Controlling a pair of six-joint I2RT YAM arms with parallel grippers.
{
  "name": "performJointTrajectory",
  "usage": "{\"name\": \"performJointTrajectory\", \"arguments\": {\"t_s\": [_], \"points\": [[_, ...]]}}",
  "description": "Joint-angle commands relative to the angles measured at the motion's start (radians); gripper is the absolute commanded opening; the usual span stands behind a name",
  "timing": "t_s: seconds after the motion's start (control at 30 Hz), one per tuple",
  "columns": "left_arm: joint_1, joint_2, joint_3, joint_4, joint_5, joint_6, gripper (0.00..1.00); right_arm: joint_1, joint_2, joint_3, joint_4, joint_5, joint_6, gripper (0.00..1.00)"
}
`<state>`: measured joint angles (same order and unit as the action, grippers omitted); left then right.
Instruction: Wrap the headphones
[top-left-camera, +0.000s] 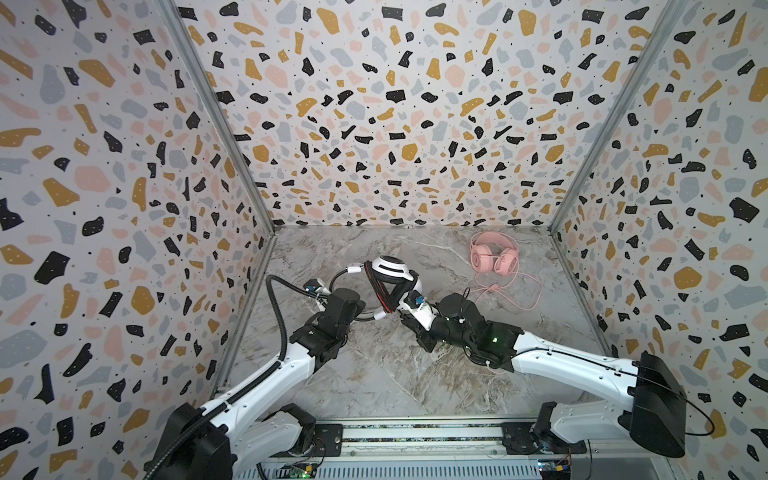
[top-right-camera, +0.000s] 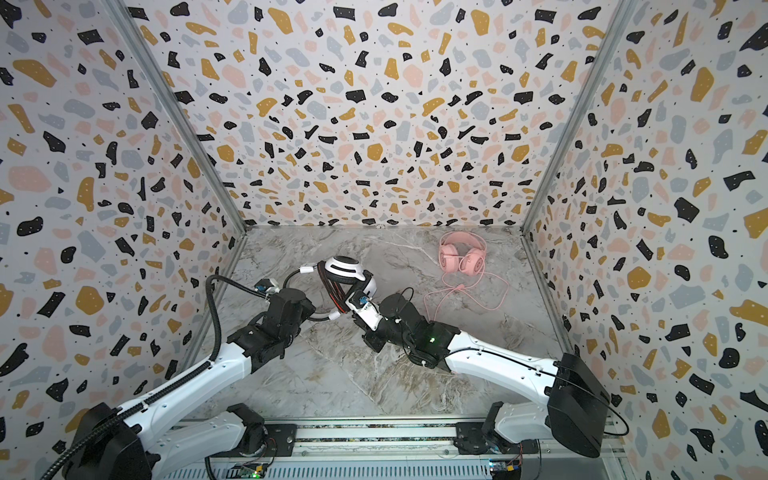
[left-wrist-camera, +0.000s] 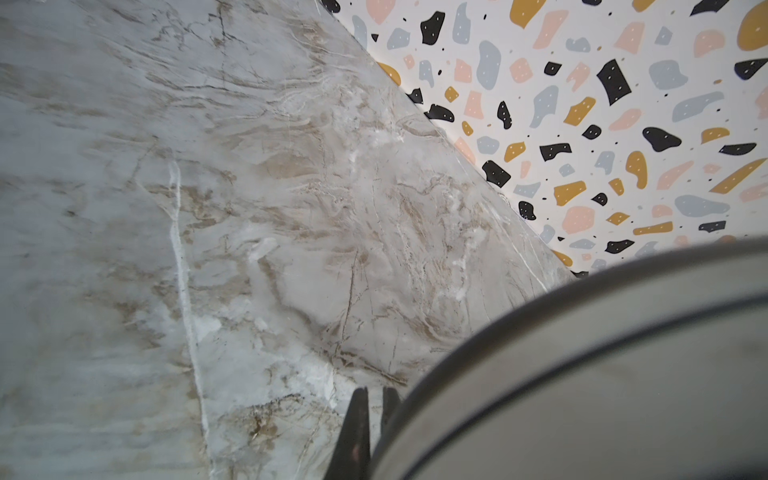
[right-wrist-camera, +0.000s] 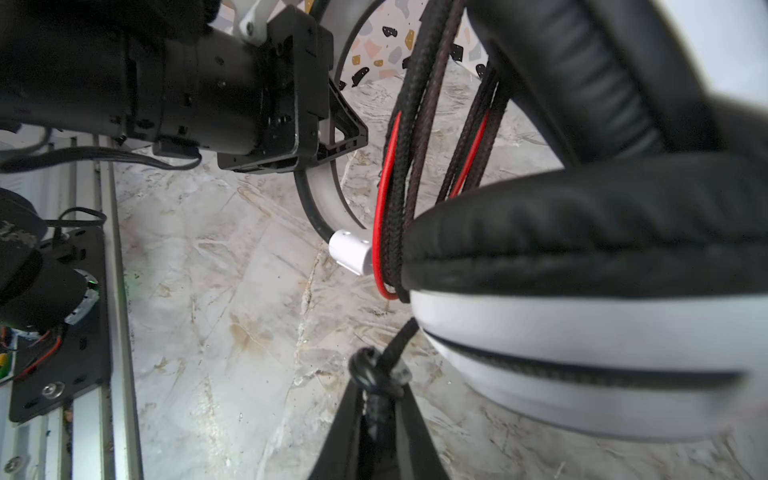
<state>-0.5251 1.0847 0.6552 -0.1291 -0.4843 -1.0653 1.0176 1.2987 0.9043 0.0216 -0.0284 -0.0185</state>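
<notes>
The white headphones (top-left-camera: 388, 266) (top-right-camera: 343, 266) with black stripes hang above the table's middle, between both grippers. Their black and red braided cable (right-wrist-camera: 415, 124) (top-left-camera: 380, 291) runs in several turns between the ear cups. My left gripper (top-left-camera: 329, 296) (top-right-camera: 277, 294) (left-wrist-camera: 376, 395) (right-wrist-camera: 336, 137) is shut on the thin headband (right-wrist-camera: 320, 195). My right gripper (right-wrist-camera: 376, 386) (top-left-camera: 401, 311) (top-right-camera: 353, 312) is shut on the cable's end, with a knotted tie (right-wrist-camera: 370, 370) at its fingertips. The pink headphones (top-left-camera: 492, 257) (top-right-camera: 461, 257) lie at the back right, their pink cable (top-left-camera: 513, 291) loose on the table.
The marble table (top-left-camera: 395, 374) is closed in by terrazzo walls (top-left-camera: 395, 124) on three sides. A metal rail (top-left-camera: 415, 434) with both arm bases runs along the front edge. The pink cable spreads toward the right arm's wrist (top-left-camera: 461, 316).
</notes>
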Motion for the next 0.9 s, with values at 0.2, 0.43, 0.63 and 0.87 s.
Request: {"name": "performJointTrajectory", "arguments": {"t_s": [0.2, 0.43, 0.63, 0.87], "points": [[-0.060, 0.099, 0.098, -0.021, -0.093, 0.257, 0.00, -0.006, 0.006, 0.186, -0.112, 0.047, -0.079, 0.04], [-0.110, 0.121, 0.100, -0.063, -0.133, 0.397, 0.00, -0.037, 0.067, 0.246, -0.169, 0.023, -0.081, 0.04], [-0.120, 0.100, 0.059, -0.004, 0.083, 0.570, 0.00, -0.082, 0.080, 0.253, -0.178, 0.055, -0.059, 0.04], [-0.131, 0.077, 0.037, 0.014, 0.331, 0.725, 0.00, -0.147, 0.091, 0.252, -0.202, 0.090, -0.056, 0.05]]}}
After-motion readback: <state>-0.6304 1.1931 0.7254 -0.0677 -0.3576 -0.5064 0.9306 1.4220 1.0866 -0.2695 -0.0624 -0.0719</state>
